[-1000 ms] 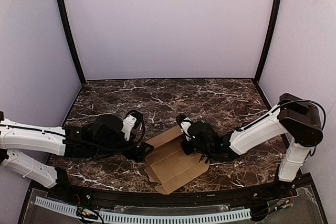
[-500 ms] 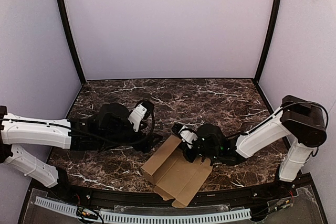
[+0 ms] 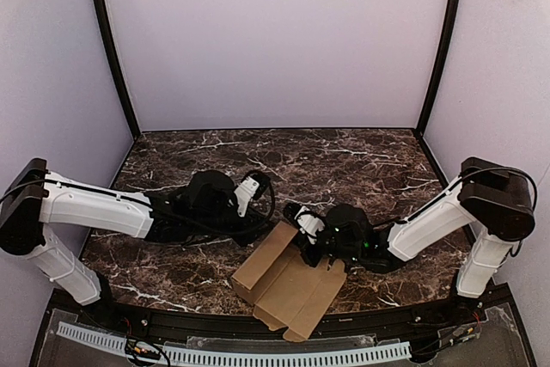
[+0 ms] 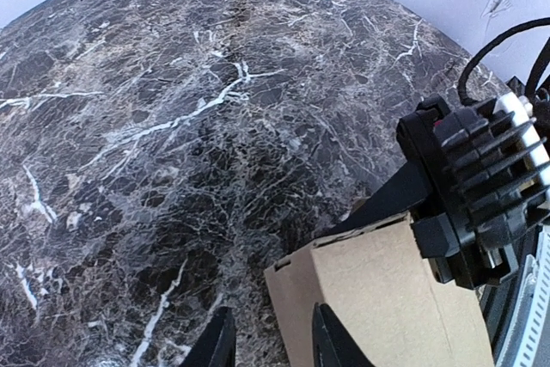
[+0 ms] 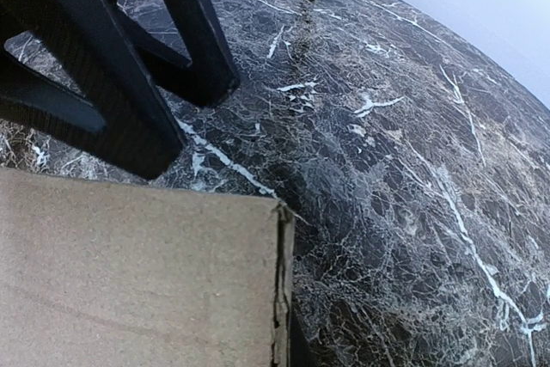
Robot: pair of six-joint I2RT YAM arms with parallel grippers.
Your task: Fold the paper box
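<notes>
Top external view first: paper box (image 3: 288,285) low on the marble table (image 3: 344,161), near the front edge, between the two arms. Partly folded only — one long side lifted up like a wall, leaning a bit, the rest flat with its small flaps spread out toward the front. No corners joined, no tabs tucked in, no closed box shape yet. Looks like an early step, with most of the folding left to do, at a guess.

Right gripper (image 3: 308,242) at the top edge of the lifted side, pinched shut on the cardboard and, it seems, holding that wall up. Left gripper (image 4: 273,333) raised at one end of the same wall, one finger on the table side, one in front of the cardboard. Narrow gap between them — cannot tell if pinching the edge or just beside it. Next job, most likely: stand up the other sides and push the tabs in.
</notes>
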